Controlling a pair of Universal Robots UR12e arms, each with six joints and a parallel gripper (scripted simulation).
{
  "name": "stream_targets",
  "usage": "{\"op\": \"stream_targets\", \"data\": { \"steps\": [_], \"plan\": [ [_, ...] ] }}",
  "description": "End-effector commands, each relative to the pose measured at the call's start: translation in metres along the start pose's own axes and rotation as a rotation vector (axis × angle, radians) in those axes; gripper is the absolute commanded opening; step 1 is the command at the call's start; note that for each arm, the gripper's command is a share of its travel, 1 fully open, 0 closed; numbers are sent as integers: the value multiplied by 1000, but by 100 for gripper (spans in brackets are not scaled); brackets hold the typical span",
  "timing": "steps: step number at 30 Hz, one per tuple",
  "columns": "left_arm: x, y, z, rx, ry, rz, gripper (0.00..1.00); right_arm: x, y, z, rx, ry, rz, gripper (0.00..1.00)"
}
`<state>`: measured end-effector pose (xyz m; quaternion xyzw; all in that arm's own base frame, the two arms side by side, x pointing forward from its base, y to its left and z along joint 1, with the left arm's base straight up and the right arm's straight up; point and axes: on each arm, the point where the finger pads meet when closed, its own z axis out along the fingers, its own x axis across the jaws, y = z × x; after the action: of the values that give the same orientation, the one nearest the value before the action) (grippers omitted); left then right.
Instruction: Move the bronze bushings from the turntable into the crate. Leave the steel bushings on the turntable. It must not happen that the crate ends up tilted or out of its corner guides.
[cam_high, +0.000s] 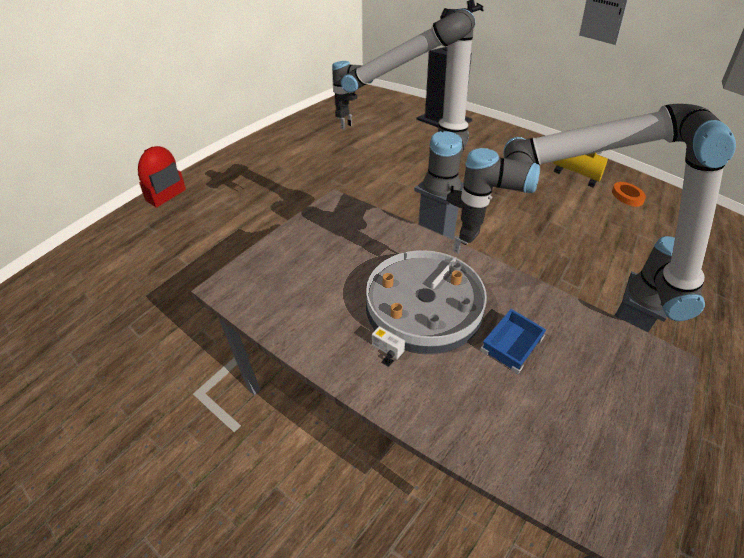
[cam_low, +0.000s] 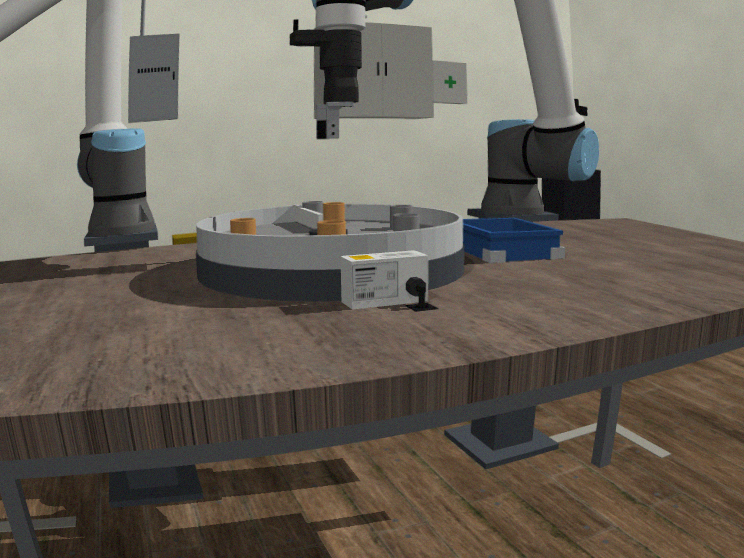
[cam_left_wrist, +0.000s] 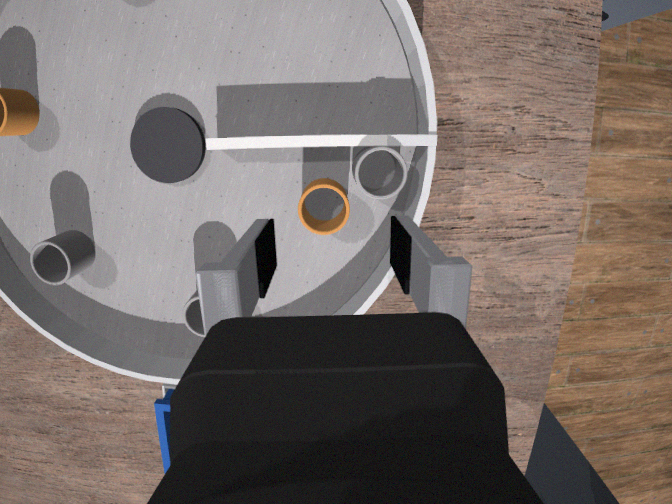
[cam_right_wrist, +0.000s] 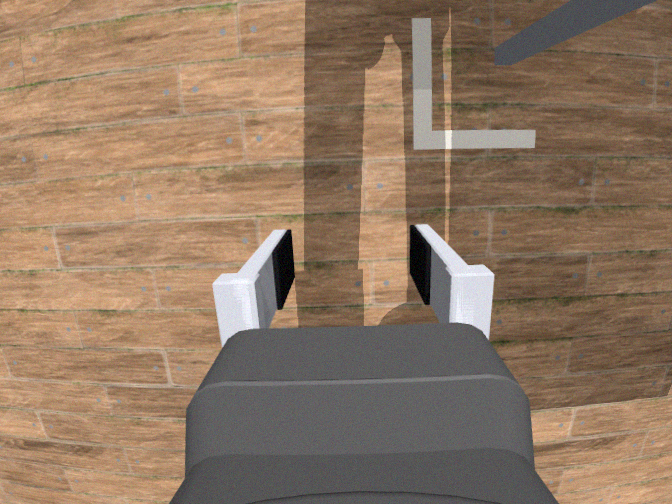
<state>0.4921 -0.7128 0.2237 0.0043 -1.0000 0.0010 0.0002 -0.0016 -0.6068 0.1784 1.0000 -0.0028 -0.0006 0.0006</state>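
Turntable (cam_high: 426, 341) (cam_low: 270, 249) (cam_left_wrist: 428, 97), one, round and walled, is set on the counter (cam_high: 540, 432) (cam_low: 180, 354) (cam_left_wrist: 504, 162). Bronze bushings, three, all carried upright on it: one (cam_high: 456, 279) (cam_low: 334, 212) (cam_left_wrist: 324, 227) near the white bar (cam_high: 441, 276) (cam_left_wrist: 320, 141), two farther round. Steel bushings, three, also carried there; one (cam_left_wrist: 354, 172) is seated just beside the bar.

Left gripper (cam_high: 457, 246) (cam_low: 328, 129) (cam_left_wrist: 333, 254), released, is held above the turntable — the bronze bushing near the bar is seen beyond its parted fingers. Right gripper (cam_high: 346, 122) (cam_right_wrist: 352, 265), likewise released, is held over the floor, well apart from the counter.

Crate (cam_high: 513, 339) (cam_low: 510, 243) (cam_left_wrist: 162, 428), blue, one, is set level beside the turntable, within its white corner guides (cam_high: 517, 368) (cam_low: 493, 256). White box (cam_high: 387, 343) (cam_low: 384, 279), one, yellow-labelled, is placed on the counter near the turntable's wall.
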Motion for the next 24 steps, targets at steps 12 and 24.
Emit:
{"op": "stream_targets", "data": {
  "steps": [12,24],
  "plan": [
    [0,-1,-3,4,-1,2,35,-3,-3,1,1,1,3,100],
    [0,-1,-3,4,-1,2,35,-3,-3,1,1,1,3,100]
  ]
}}
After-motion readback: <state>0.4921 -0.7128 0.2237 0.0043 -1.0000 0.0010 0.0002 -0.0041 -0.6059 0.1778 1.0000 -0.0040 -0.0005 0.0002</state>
